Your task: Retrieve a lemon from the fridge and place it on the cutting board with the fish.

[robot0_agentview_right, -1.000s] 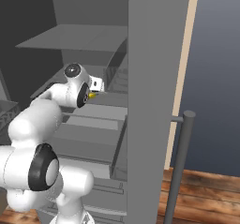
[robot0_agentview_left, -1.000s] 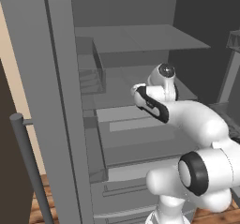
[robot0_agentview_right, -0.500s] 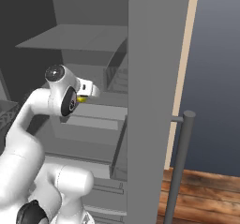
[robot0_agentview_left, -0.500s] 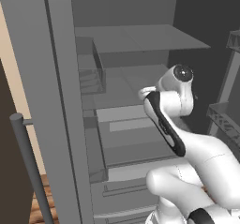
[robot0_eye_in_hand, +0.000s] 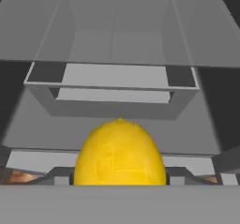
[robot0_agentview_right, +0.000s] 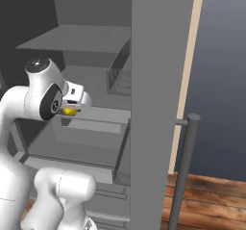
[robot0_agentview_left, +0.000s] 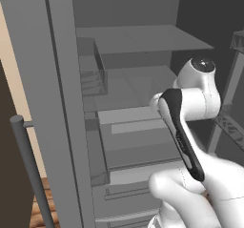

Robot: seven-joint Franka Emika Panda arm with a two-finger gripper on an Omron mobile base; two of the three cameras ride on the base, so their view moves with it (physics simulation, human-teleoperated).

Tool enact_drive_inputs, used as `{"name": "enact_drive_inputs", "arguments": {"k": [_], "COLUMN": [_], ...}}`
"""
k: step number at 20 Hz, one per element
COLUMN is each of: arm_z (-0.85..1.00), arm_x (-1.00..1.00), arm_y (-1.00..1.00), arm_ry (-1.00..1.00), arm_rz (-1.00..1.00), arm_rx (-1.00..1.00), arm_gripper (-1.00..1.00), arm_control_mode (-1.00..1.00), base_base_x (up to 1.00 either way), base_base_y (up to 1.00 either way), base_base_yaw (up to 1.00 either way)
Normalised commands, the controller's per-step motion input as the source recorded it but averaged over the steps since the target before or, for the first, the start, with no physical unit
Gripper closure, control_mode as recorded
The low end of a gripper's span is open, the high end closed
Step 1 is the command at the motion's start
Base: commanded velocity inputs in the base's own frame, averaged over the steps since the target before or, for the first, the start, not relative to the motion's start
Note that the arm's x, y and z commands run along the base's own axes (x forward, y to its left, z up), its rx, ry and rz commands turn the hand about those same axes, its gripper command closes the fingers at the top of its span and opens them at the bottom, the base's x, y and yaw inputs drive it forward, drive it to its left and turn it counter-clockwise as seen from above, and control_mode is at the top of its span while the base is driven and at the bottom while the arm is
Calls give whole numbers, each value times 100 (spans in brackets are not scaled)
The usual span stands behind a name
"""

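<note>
At the left of the right base view the white arm bends up in front of the open fridge (robot0_agentview_right: 158, 80), and the gripper (robot0_agentview_right: 72, 109) sits at its end, pointing right toward the shelves. The lemon (robot0_agentview_right: 70, 111) shows as a yellow spot right at the gripper's tip — not on any shelf. In the hand view the lemon (robot0_eye_in_hand: 120, 153) sits dead centre against the bottom edge, directly ahead of the claw, its pointed end aimed away toward the grey bin (robot0_eye_in_hand: 110, 93) further in. So the claw reads as clenched on the lemon, with the fruit's long axis running along the gripper's own line. Cutting board and fish lie elsewhere. My judgement: the next move is a straight pull-back out of the fridge, keeping clear of the door edge (robot0_agentview_right: 144, 104) at the right.
</note>
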Motion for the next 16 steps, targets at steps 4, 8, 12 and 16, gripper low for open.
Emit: {"name": "enact_drive_inputs", "arguments": {"k": [4,8,12,16], "arm_z": [5,0,6,8], "arm_x": [-100,-95,-75,-70], "arm_y": [0,0,0,0], "arm_ry": [21,3,-1,-9], "arm_rz": [0,0,0,0], "arm_rx": [-1,-3,-1,0], "arm_gripper": [100,100,100,100], "arm_control_mode": [-100,-100,-100,-100], "base_base_x": [0,0,0,0], "base_base_y": [0,0,0,0], "base_base_yaw": [0,0,0,0]}}
